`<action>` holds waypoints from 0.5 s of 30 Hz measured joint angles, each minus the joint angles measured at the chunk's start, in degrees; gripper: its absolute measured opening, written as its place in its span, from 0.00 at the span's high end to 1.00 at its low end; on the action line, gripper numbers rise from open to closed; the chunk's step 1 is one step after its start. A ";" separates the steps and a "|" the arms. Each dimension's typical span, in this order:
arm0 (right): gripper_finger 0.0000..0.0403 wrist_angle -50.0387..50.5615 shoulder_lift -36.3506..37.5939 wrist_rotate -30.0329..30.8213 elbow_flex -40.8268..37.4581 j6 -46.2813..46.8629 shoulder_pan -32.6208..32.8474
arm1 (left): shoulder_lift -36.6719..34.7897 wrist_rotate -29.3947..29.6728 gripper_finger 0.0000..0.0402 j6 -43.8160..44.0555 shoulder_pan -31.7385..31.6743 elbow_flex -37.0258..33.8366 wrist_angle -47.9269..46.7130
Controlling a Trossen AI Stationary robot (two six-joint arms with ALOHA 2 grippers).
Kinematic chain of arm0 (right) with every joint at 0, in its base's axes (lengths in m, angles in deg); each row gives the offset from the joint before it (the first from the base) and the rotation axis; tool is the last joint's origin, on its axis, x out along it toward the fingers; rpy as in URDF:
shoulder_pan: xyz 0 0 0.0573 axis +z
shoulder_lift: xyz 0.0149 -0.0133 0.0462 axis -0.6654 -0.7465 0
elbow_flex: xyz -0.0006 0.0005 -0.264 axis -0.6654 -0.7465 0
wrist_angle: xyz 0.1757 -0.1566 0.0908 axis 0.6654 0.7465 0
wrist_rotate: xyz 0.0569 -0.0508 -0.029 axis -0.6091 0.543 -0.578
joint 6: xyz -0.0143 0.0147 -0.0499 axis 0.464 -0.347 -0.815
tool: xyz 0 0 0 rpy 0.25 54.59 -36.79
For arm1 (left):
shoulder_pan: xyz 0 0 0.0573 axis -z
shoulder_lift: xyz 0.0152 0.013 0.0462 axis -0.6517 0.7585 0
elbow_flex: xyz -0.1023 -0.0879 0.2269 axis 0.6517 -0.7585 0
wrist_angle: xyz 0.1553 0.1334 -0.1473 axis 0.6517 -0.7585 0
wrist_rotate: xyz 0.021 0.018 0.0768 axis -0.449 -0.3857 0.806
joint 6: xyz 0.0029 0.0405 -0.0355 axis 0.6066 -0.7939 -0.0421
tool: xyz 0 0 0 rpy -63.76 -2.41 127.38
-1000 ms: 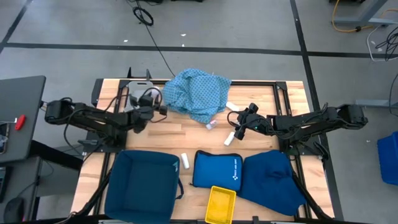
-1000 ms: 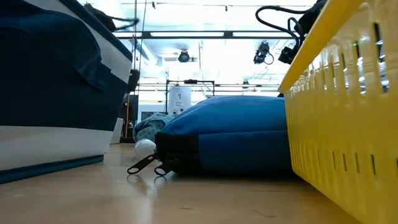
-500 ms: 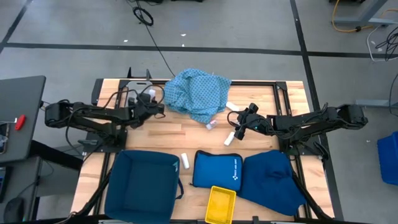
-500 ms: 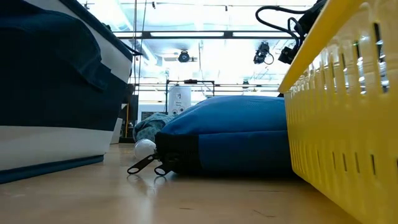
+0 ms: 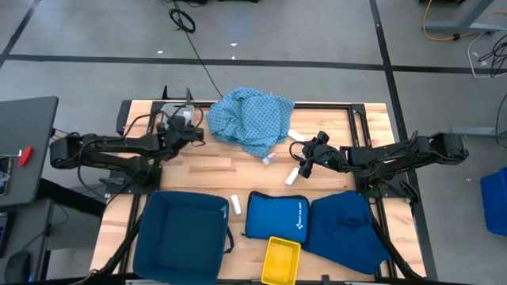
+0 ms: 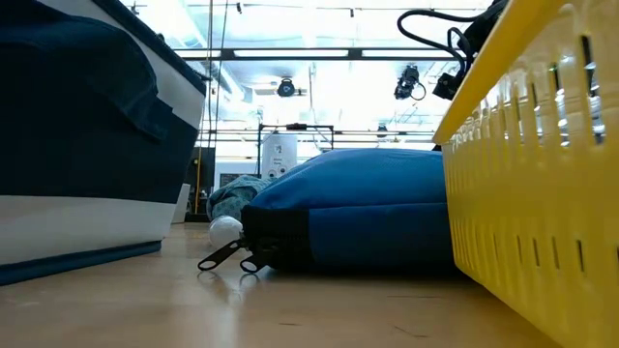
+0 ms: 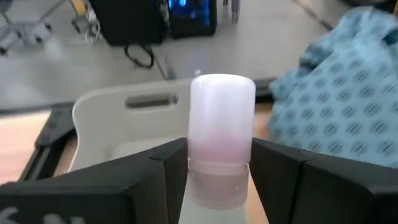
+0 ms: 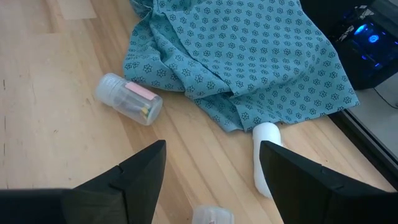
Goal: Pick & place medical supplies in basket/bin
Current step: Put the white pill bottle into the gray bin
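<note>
Supplies lie mostly toward the bench's far edge: the light-blue cloth (image 5: 252, 119) heaped at its middle, a small clear vial (image 8: 129, 98) and a white roll (image 8: 266, 157) just beside its hem. The left gripper (image 7: 219, 180), near the far left corner, is clamped on a white tube (image 7: 221, 134), so I'd say carrying is in hand and the next move calls for letting it go over the white tray at that corner. The right gripper (image 8: 211, 180) hovers with jaws apart over the supplies by the cloth, though what lies right under it is hard to make out.
</note>
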 joint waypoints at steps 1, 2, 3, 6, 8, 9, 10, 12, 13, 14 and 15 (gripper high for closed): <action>0.33 0.00 0.00 0.00 0.00 0.00 0.00 | 0.00 -0.96 0.63 0.87 -0.46 0.00 -1.10; 0.33 0.00 0.00 0.00 0.00 0.00 0.02 | 0.01 -1.95 0.63 1.55 -0.90 0.00 -1.87; 0.33 0.00 0.00 0.00 0.00 0.00 0.00 | 0.02 -2.73 0.63 1.92 -1.26 0.00 -2.37; 0.33 0.00 0.00 0.00 0.00 0.00 0.01 | 0.02 -4.51 0.63 2.43 -2.20 0.00 -3.31; 0.33 0.01 0.00 0.00 0.00 0.00 0.00 | 0.02 -6.52 0.63 2.58 -3.11 0.00 -3.84; 0.33 0.02 0.00 0.00 0.00 0.00 0.00 | 0.02 -7.83 0.63 2.67 -3.61 0.00 -4.19; 0.33 0.02 0.00 0.00 0.00 0.00 0.02 | 0.02 -8.97 0.63 2.90 -4.08 0.01 -4.36; 0.33 0.02 0.00 0.01 0.00 0.00 0.02 | -0.04 -11.28 0.63 3.31 -4.89 0.09 -4.49; 0.33 0.02 0.00 0.00 0.00 0.00 0.01 | -0.04 -12.14 0.63 3.55 -5.21 0.15 -4.69; 0.33 0.02 0.00 0.00 0.00 0.00 0.02 | -0.04 -12.86 0.63 3.75 -5.46 0.15 -4.84; 0.33 0.02 0.00 0.00 0.00 0.00 0.02 | -0.04 -13.42 0.63 3.86 -5.76 0.15 -4.91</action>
